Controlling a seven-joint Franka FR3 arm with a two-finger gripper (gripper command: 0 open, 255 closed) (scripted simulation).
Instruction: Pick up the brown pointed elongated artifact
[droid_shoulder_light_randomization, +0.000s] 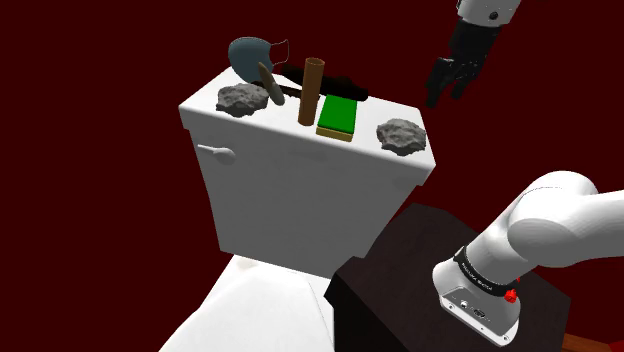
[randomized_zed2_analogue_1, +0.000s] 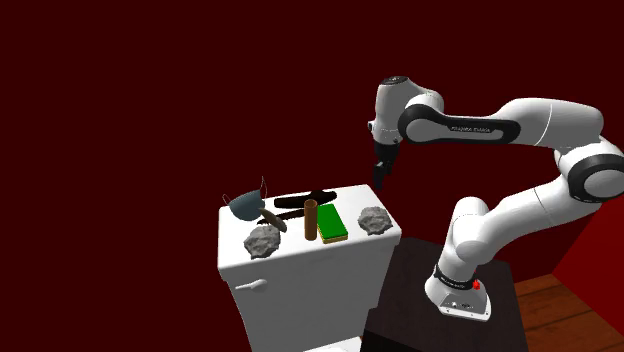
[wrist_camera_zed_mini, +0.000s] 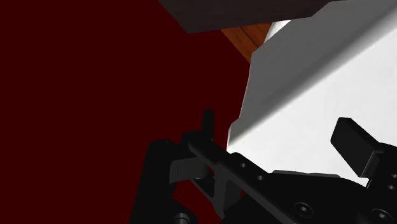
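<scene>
The brown pointed elongated artifact (droid_shoulder_light_randomization: 268, 85) lies on the white toilet tank lid (droid_shoulder_light_randomization: 290, 125), leaning between a blue-grey face mask and a grey rock (droid_shoulder_light_randomization: 243, 98). In the second exterior view the artifact (randomized_zed2_analogue_1: 272, 216) sits near the lid's left half. My black gripper (droid_shoulder_light_randomization: 448, 85) hangs open in the air past the lid's far right corner, well clear of the artifact, with nothing between its fingers. From the second exterior view, the gripper (randomized_zed2_analogue_1: 380, 178) points down just behind the tank. In the wrist view the gripper (wrist_camera_zed_mini: 280, 130) stands open over the tank's white edge (wrist_camera_zed_mini: 318, 83).
An upright brown cylinder (droid_shoulder_light_randomization: 311, 90), a green block (droid_shoulder_light_randomization: 338, 116), a second grey rock (droid_shoulder_light_randomization: 402, 136) and a flat black object (droid_shoulder_light_randomization: 335, 86) share the lid. The dark stand (droid_shoulder_light_randomization: 400, 270) sits beside the tank. Dark red walls surround it all; wooden floor (randomized_zed2_analogue_1: 560, 310) shows at the right.
</scene>
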